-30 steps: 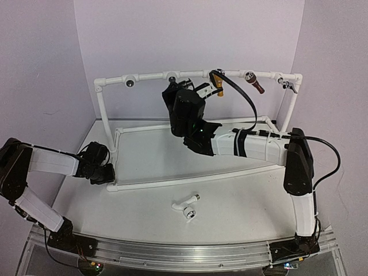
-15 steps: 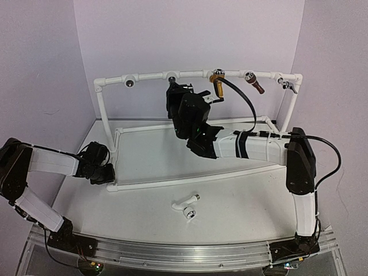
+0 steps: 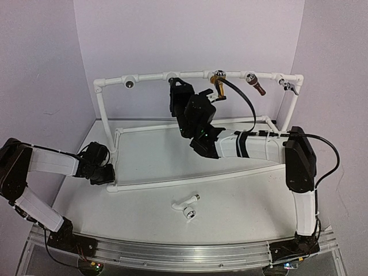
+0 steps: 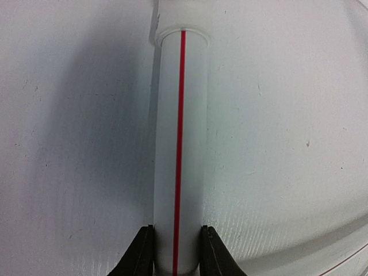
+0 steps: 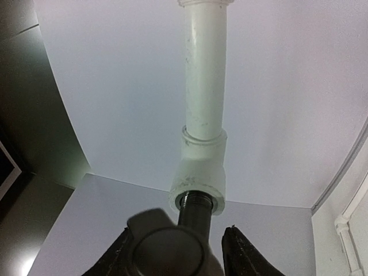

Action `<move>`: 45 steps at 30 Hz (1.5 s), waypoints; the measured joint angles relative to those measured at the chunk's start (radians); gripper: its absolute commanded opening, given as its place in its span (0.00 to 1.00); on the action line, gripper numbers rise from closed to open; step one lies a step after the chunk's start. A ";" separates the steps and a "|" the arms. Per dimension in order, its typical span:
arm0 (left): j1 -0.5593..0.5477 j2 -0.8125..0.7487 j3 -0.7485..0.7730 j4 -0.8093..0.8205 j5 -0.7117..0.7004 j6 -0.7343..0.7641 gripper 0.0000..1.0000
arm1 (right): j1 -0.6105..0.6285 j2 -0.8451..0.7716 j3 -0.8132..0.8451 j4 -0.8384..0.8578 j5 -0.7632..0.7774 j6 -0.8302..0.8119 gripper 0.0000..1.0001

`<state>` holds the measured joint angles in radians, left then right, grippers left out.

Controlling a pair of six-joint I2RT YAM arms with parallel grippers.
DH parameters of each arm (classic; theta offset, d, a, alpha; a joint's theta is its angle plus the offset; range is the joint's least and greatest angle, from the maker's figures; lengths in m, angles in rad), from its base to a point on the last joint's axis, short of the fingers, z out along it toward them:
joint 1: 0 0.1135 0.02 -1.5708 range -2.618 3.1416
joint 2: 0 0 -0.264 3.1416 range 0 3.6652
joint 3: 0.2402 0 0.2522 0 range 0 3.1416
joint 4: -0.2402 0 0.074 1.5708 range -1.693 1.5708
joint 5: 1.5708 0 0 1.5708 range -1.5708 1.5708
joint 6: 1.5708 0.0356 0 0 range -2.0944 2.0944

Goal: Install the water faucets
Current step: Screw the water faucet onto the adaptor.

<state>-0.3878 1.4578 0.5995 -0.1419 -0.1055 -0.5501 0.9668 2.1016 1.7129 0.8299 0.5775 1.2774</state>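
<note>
In the right wrist view a dark grey water faucet (image 5: 194, 214) sits with its threaded end in a white tee fitting (image 5: 198, 181) of the top pipe. My right gripper (image 5: 177, 230) is open around the faucet's body, with a gap showing at the right finger (image 5: 241, 250). In the top view this gripper (image 3: 176, 86) is up at the top pipe and covers the faucet. A white faucet (image 3: 186, 203) lies loose on the table near the front. My left gripper (image 4: 176, 233) is shut on the white base pipe with a red line (image 4: 178, 144), and it appears in the top view (image 3: 107, 175) at the frame's front left corner.
The white pipe frame (image 3: 190, 178) stands on the table. Its top pipe carries a gold tap (image 3: 218, 81), a brown tap (image 3: 255, 84) and a small grey one (image 3: 289, 85). An open fitting (image 3: 130, 83) is at its left. The right arm's cable loops by the gold tap.
My right gripper has opened and let go of the dark faucet, which stays in the fitting. Its wrist has turned and shifted a little right. The left arm is still.
</note>
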 measured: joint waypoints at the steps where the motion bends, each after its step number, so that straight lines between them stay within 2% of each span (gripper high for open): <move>1: 0.000 0.000 0.000 0.000 0.000 0.000 0.00 | -0.003 0.000 -0.008 0.007 -0.009 -0.014 0.81; 4: 0.000 0.000 0.000 -0.001 0.000 0.000 0.00 | -0.003 -0.005 -0.034 0.019 -0.023 -0.041 0.96; 6: 0.000 0.000 0.000 -0.002 0.000 0.000 0.00 | 0.003 -0.018 -0.062 0.021 -0.025 -0.064 0.98; 21: -0.002 0.001 0.002 -0.005 -0.001 0.000 0.00 | 0.049 -0.229 -0.308 0.070 -0.052 -0.186 0.98; 30: -0.003 0.003 0.003 -0.006 -0.003 0.000 0.00 | 0.066 -0.427 -0.522 -0.093 -0.057 -0.166 0.98; 33: -0.004 0.005 0.007 -0.012 -0.004 0.000 0.00 | 0.069 -0.480 -0.582 -0.163 -0.069 -0.217 0.98; 38: -0.006 0.008 0.010 -0.015 -0.007 0.000 0.00 | 0.076 -0.516 -0.565 -0.328 -0.115 -0.491 0.98; 42: -0.006 0.008 0.010 -0.015 -0.008 0.000 0.00 | 0.096 -0.516 -0.517 -0.463 -0.145 -0.880 0.98; 45: -0.008 0.008 0.010 -0.015 -0.010 0.000 0.00 | 0.126 -0.516 -0.512 -0.548 -0.119 -1.245 0.98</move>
<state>-0.3953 1.4654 0.6094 -0.1567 -0.1153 -0.5503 1.0926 1.5852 1.2007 0.2815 0.4582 0.0323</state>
